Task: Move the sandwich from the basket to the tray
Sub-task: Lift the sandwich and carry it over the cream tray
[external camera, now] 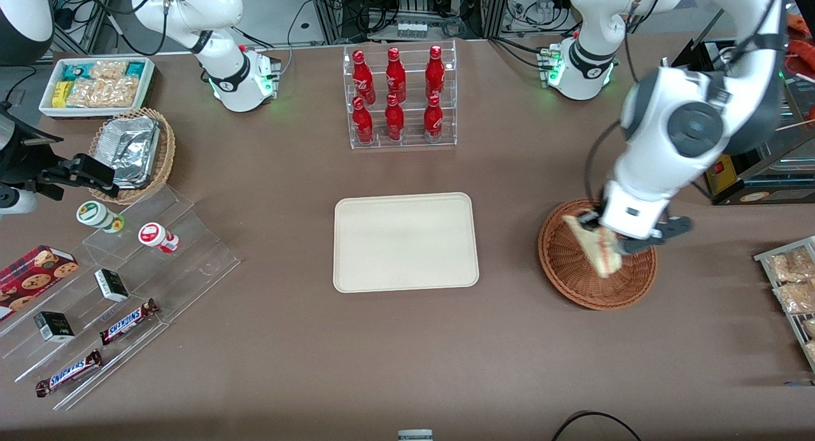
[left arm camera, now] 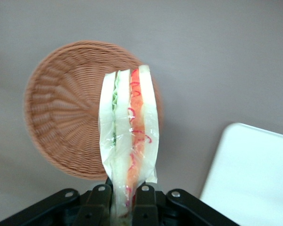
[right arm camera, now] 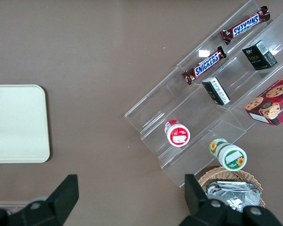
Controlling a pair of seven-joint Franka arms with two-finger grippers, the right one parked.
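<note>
The sandwich [external camera: 598, 249] [left arm camera: 129, 132], a wrapped wedge of white bread with red, orange and green layers, hangs high above the reddish-brown woven basket [external camera: 573, 272] [left arm camera: 66, 117]. My left gripper [external camera: 612, 245] [left arm camera: 123, 200] is shut on one end of the sandwich, lifted over the basket. The cream-beige tray [external camera: 405, 242] [left arm camera: 254, 174] lies flat in the middle of the table, beside the basket, toward the parked arm's end. Nothing lies on the tray.
A clear rack of red bottles [external camera: 398, 97] stands farther from the front camera than the tray. Clear stepped shelves with snack bars and cups [external camera: 114, 282], a tan basket of foil trays [external camera: 134, 151] and a white box of snacks [external camera: 95, 84] sit toward the parked arm's end.
</note>
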